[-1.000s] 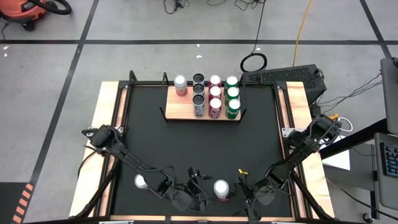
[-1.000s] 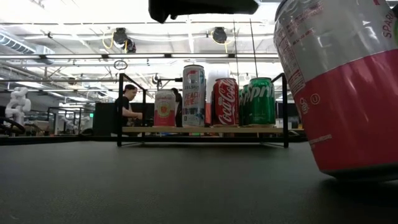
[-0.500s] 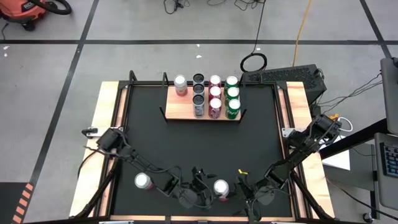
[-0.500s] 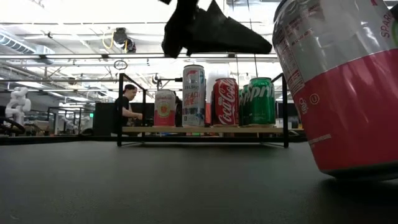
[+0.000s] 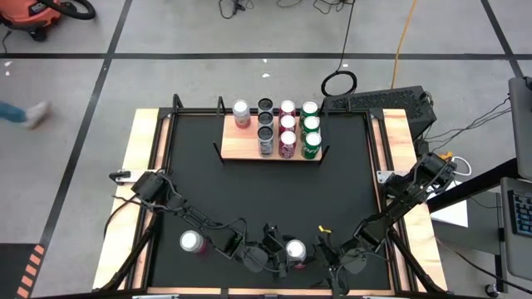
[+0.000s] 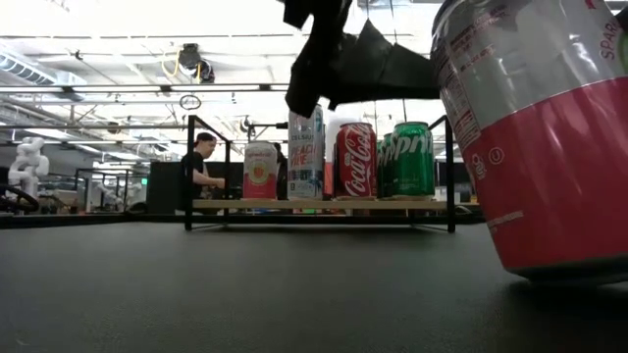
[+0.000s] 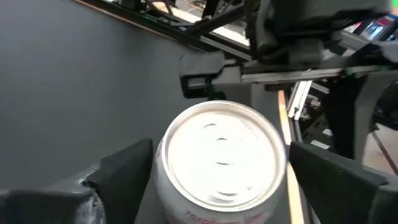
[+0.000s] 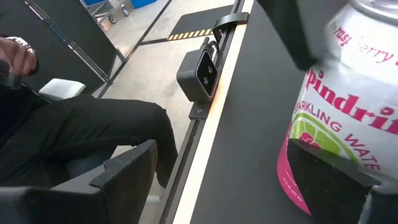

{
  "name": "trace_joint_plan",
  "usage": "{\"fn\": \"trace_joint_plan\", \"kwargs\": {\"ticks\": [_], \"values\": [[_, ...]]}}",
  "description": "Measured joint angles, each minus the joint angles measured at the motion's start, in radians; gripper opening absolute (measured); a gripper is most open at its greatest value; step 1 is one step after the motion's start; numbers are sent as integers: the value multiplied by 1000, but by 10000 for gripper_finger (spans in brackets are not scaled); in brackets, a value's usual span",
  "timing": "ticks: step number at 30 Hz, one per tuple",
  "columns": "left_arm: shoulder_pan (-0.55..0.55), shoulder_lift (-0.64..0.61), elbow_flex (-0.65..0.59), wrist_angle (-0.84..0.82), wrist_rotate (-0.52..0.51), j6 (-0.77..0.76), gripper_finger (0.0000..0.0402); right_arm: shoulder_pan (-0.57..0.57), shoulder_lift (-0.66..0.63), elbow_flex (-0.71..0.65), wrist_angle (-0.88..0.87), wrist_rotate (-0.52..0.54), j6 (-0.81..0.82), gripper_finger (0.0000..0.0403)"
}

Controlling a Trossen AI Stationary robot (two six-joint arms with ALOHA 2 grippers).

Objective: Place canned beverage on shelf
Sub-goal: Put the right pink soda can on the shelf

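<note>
I see my left gripper [image 5: 283, 259] spread wide astride the silver-topped pink and white sparkling-water can [image 5: 295, 249] standing on the black mat [image 5: 266, 191] at the near edge, not clamped, the right gripper [image 5: 331, 253] open beside it, the light-brown wooden shelf [image 5: 270, 149] well apart.

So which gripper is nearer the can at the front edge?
Left. The left gripper straddles the can, one finger on each side, open. The right gripper sits just beside the can, toward the right arm's side.
</note>
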Motion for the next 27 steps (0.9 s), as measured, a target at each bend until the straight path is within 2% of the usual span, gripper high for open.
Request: {"fn": "trace_joint_plan", "kwargs": {"ticks": [11,16,20,27], "values": [[2,1,0,-1,17,27,262,0,1,0,1,-3,-3,338],[2,1,0,0,24,50,263,1,1,0,3,-9,-2,338],[1,1,0,1,37,98,265,0,-9,0,-9,-57,28,338],[1,-2,0,9,56,154,266,0,-66,0,-128,-78,75,338]]}}
